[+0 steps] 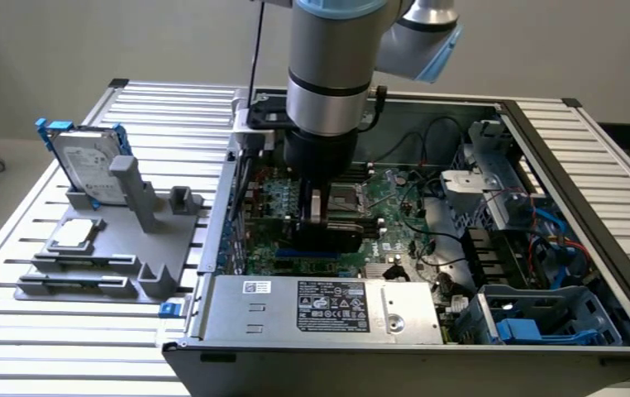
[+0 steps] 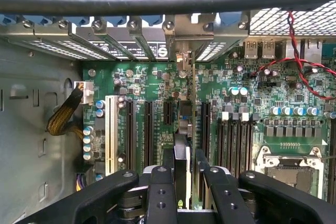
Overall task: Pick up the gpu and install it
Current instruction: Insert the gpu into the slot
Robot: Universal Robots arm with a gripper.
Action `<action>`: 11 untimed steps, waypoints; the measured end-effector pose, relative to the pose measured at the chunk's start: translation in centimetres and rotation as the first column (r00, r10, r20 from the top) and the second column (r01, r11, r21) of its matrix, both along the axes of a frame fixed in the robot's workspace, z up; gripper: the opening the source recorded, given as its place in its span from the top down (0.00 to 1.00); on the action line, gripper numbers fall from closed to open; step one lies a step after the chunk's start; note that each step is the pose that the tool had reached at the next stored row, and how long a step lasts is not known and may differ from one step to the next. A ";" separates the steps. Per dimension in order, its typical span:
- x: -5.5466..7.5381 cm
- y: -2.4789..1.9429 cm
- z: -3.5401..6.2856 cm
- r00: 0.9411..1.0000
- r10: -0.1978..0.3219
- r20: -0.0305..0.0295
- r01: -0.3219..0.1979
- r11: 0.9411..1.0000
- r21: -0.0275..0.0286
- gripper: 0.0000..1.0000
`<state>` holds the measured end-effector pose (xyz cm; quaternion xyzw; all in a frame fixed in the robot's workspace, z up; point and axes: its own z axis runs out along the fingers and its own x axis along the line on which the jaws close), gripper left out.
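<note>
In the wrist view I see the gpu [image 2: 181, 150] edge-on, a thin upright card. It runs from between my fingers to its silver end bracket [image 2: 179, 45] at the case's rear slot openings. My gripper [image 2: 185, 177] is shut on the gpu, with one black finger [image 2: 160, 192] on each side of it. The card stands over the long black expansion slots of the green motherboard [image 2: 142, 82]. Whether its edge sits in a slot is hidden. In the exterior view my gripper [image 1: 317, 217] reaches straight down into the open computer case [image 1: 579, 165].
On the exterior view's left, a grey fixture [image 1: 106, 248] holds a silver hard drive in a blue frame [image 1: 86, 157]. Inside the case are a power supply [image 1: 326, 306], a blue drive cage [image 1: 546, 318], a CPU socket [image 2: 294, 169], red-black wires [image 2: 299, 56] and a white slot [image 2: 111, 135].
</note>
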<state>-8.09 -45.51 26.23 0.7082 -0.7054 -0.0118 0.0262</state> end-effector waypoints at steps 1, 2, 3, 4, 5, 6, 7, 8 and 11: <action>0.0 -0.01 -0.03 1.000 0.000 0.000 0.000 1.000 0.000 0.73; 0.0 -0.02 -0.06 1.000 0.000 0.000 0.000 1.000 0.000 0.73; 0.0 -0.02 -0.11 1.000 0.000 0.000 0.000 1.000 0.000 0.73; 0.0 -0.02 -0.15 1.000 0.000 0.000 0.000 1.000 0.001 0.73; 0.0 -0.03 -0.17 1.000 0.000 0.000 0.000 1.000 0.001 0.73; 0.0 -0.04 -0.19 1.000 0.000 0.000 0.000 1.000 0.001 0.73; 0.0 -0.04 -0.21 1.000 0.000 0.000 0.000 1.000 0.001 0.73; 0.0 -0.04 -0.23 1.000 0.000 0.000 0.000 1.000 0.001 0.73; 0.0 -0.04 -0.26 1.000 0.000 0.000 0.000 1.000 0.002 0.73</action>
